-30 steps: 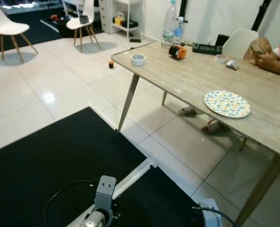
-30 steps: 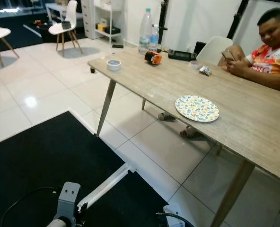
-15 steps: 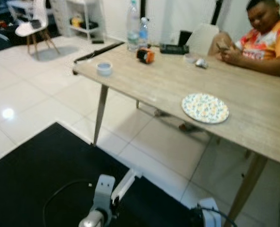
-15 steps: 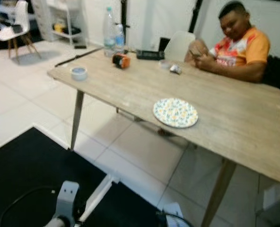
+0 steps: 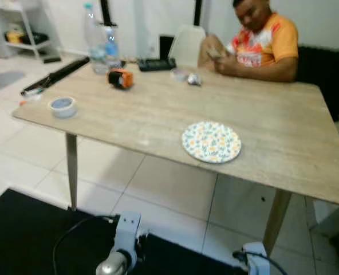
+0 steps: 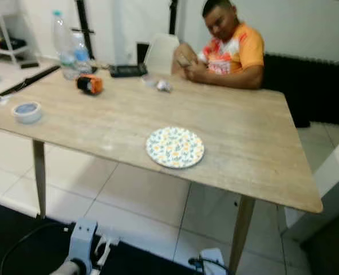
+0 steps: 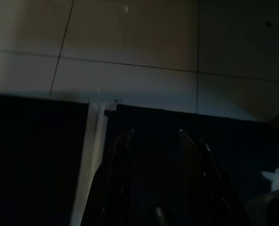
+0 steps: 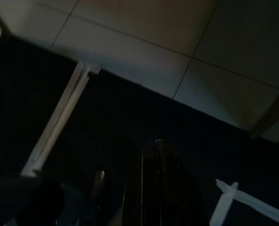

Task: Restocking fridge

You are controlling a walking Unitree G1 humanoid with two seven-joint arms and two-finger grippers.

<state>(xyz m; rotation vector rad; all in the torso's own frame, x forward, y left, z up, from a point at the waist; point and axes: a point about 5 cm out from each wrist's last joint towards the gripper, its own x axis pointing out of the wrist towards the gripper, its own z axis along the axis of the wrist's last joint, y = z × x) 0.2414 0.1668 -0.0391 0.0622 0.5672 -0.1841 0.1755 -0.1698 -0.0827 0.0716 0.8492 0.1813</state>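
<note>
Two clear water bottles [image 5: 96,38] stand at the far left corner of a wooden table [image 5: 272,132]. My left gripper [image 7: 156,135] hangs low over the black mat, its two black fingers apart and holding nothing. Beside it my right gripper [image 8: 157,145] also hangs over the mat, fingers pressed together with nothing between them. Both silver wrists, left [image 5: 121,252] and right [image 5: 252,260], sit at the bottom edge of the head views, well short of the table.
On the table lie a flowered plate [image 5: 211,141], an orange object [image 5: 119,78], a roll of white tape [image 5: 62,106] and a black device [image 5: 153,65]. A person [image 5: 258,40] sits at its far side by a white chair [image 5: 186,48]. A black mat [image 5: 20,235] lies underfoot.
The head camera has swung to the right: the table now lies square ahead and the person has come fully into view. Both arms still hang low.
</note>
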